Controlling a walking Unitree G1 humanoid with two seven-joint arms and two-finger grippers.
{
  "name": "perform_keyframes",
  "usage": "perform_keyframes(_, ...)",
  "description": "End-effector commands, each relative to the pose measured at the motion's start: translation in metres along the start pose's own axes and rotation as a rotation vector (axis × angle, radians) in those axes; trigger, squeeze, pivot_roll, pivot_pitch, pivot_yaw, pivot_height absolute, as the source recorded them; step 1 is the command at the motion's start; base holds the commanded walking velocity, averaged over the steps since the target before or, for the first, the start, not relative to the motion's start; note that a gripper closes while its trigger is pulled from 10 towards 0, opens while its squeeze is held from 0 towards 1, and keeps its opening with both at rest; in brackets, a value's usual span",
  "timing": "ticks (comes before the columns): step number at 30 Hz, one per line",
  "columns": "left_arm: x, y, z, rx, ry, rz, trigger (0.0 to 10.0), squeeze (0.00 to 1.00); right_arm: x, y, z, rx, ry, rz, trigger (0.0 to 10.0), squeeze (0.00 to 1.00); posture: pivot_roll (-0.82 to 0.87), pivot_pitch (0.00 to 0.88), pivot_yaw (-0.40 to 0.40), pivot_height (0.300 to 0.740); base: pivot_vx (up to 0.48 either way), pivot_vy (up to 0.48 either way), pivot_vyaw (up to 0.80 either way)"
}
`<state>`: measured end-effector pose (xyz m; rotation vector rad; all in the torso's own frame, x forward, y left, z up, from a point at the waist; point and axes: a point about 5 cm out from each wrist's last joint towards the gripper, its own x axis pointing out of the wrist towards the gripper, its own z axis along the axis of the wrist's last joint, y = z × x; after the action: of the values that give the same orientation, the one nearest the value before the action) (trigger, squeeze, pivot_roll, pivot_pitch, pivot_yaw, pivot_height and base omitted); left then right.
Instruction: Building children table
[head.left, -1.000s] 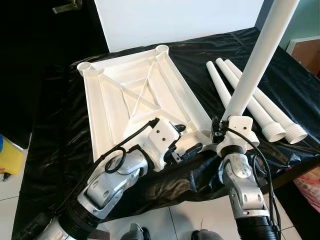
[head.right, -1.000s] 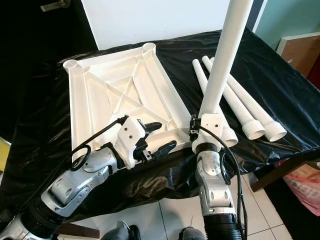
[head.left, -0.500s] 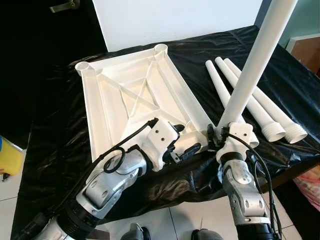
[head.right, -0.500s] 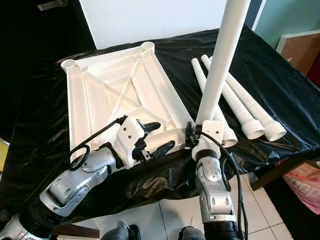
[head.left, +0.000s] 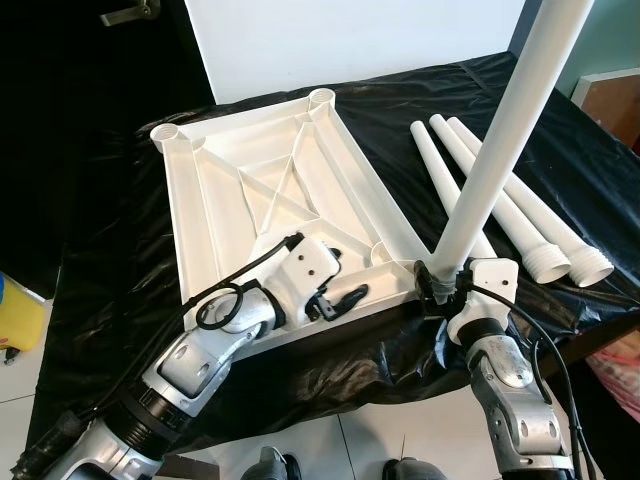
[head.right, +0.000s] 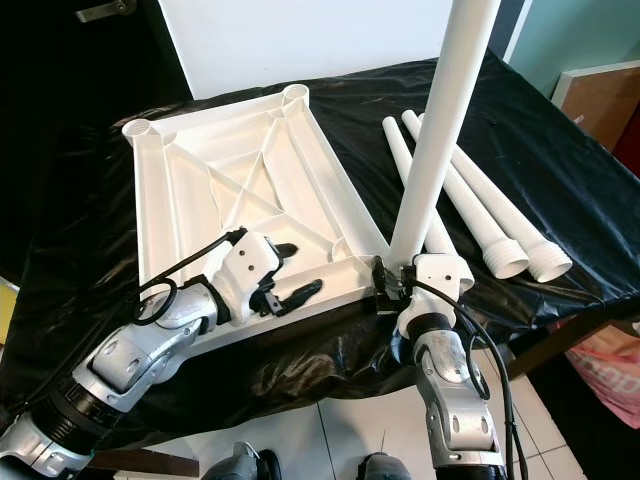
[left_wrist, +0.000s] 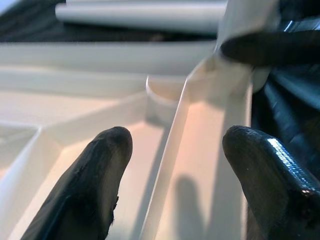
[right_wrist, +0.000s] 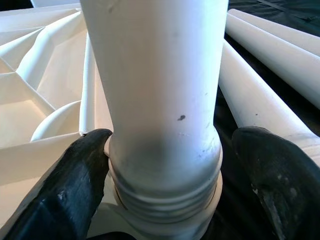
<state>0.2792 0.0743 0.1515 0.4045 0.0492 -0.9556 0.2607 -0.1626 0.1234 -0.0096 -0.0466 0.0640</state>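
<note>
Smooth white leg (head.left: 500, 140) upright in ribbed tabletop (head.left: 260, 190) corner socket, prob. seated.

the upturned ribbed plastic tabletop (head.left: 255, 190) is plain white, with no pattern. the upright plastic leg tube (head.left: 500, 140) is the same white, carrying a few small dark specks near its threaded end. three loose plastic leg tubes (head.left: 520, 210) are white. the crinkled plastic sheet (head.left: 110, 270) is glossy black. both arms are silver; the left gripper (head.left: 345, 298) and right gripper (head.left: 432, 290) have black fingers on white mounts. floor tiles (head.left: 20, 380) are white.
</note>
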Motion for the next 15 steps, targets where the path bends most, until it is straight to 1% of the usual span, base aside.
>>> perform_keyframes(1, 0.001, 0.005, -0.010, -0.001, 0.072, 0.025, 10.0, 0.00, -0.003, 0.000, -0.002, 0.006, -0.002, 0.021, 10.0, 0.00, -0.11, 0.117, 0.056, 0.740, 0.000, 0.000, 0.00)
perform_keyframes(6, 0.003, 0.019, -0.026, -0.045, 0.181, 0.111, 10.0, 0.00, -0.003, -0.002, -0.004, -0.007, 0.005, 0.033, 10.0, 0.00, -0.11, 0.115, 0.062, 0.740, 0.000, 0.000, 0.00)
perform_keyframes(9, 0.003, 0.023, -0.029, -0.049, 0.200, 0.134, 10.0, 0.00, -0.002, -0.002, -0.004, -0.007, 0.002, 0.035, 10.0, 0.00, -0.11, 0.115, 0.064, 0.740, 0.000, 0.000, 0.00)
perform_keyframes(12, 0.004, 0.028, -0.037, -0.072, 0.259, 0.183, 10.0, 0.00, -0.002, -0.001, -0.003, -0.004, -0.003, 0.036, 10.0, 0.00, -0.11, 0.114, 0.066, 0.740, 0.000, 0.000, 0.00)
perform_keyframes(15, 0.004, 0.029, -0.040, -0.079, 0.279, 0.195, 10.0, 0.00, -0.002, 0.000, -0.003, -0.003, -0.004, 0.037, 10.0, 0.00, -0.11, 0.114, 0.066, 0.740, 0.000, 0.000, 0.00)
